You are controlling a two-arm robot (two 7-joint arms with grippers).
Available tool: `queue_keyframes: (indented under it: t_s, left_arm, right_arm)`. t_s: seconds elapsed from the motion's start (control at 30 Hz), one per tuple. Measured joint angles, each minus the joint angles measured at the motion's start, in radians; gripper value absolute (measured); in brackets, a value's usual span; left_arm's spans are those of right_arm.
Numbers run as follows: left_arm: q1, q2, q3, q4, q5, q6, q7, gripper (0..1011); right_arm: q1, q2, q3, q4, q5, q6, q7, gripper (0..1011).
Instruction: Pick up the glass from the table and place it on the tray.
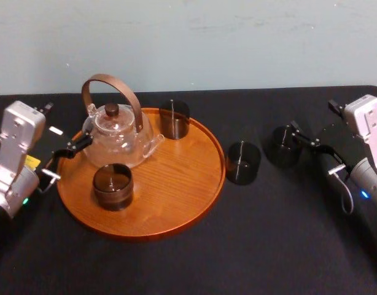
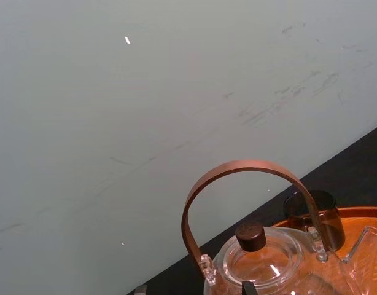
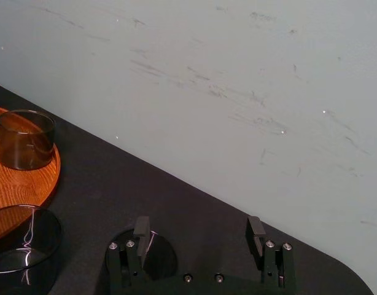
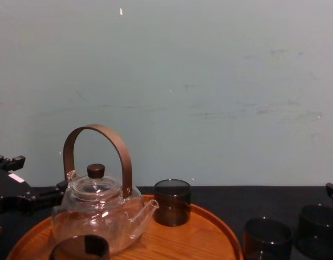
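Observation:
Two dark smoked glasses stand on the black table (image 1: 176,264), right of the round wooden tray (image 1: 176,203). The farther-right glass (image 1: 282,146) (image 4: 318,230) is just in front of my right gripper (image 1: 302,138), which is open. In the right wrist view this glass (image 3: 153,258) sits low behind one finger (image 3: 141,227), off-centre from the gap of the right gripper (image 3: 199,230). The other glass (image 1: 242,162) (image 3: 23,246) (image 4: 268,235) stands nearer the tray. My left gripper (image 1: 64,160) (image 4: 25,197) is open at the tray's left edge, beside the teapot.
On the tray stand a glass teapot (image 1: 118,132) (image 2: 268,264) with a brown hoop handle and two more dark glasses, one at the back (image 1: 174,118) (image 3: 26,138) and one at the front (image 1: 112,185). A pale wall rises behind the table.

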Motion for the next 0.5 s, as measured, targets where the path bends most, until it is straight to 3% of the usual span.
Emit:
queue_keyframes:
  t_s: [0.5]
  left_arm:
    - [0.000, 0.000, 0.000, 0.000, 0.000, 0.000, 0.000, 1001]
  right_arm:
    - [0.000, 0.000, 0.000, 0.000, 0.000, 0.000, 0.000, 1002]
